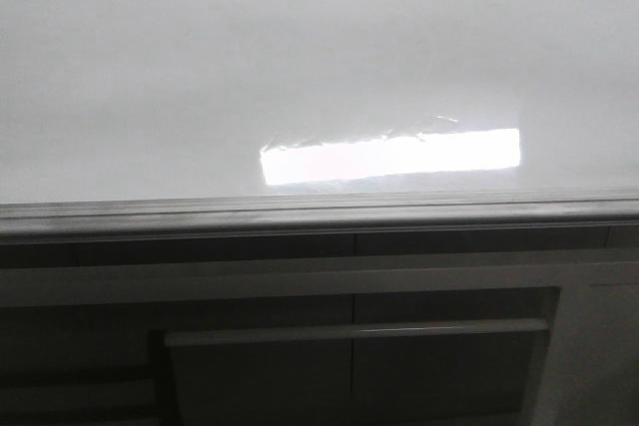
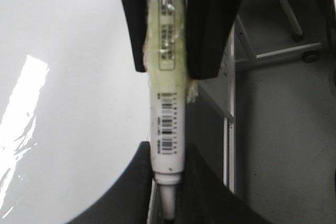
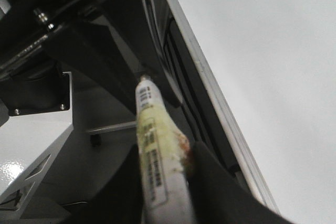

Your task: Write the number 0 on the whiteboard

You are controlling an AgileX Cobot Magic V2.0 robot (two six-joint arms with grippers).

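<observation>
One marker barrel fills both wrist views: the left tool (image 2: 167,145) is clenched on a white marker (image 2: 168,124) with a barcode label and a yellowish coating, its tip pointing down between the dark fingers (image 2: 210,30), and the right tool (image 3: 165,182) grips the other end (image 3: 152,145) of the same marker, its tip aimed toward the dark arm hardware. Both tools sit just off the edge of the whiteboard (image 1: 200,67), beside its grey metal edge strip (image 1: 300,212), and the tip is not seen touching the surface. Farther out, the front view shows the glossy white board bare apart from a bright rectangular glare (image 1: 389,155); dark grey panels (image 1: 250,366) with a pale bar lie beneath the strip. No drawn loop shows anywhere, so the number 0 looks not yet begun: bringing the tip to the board and tracing the whole stroke remain.
</observation>
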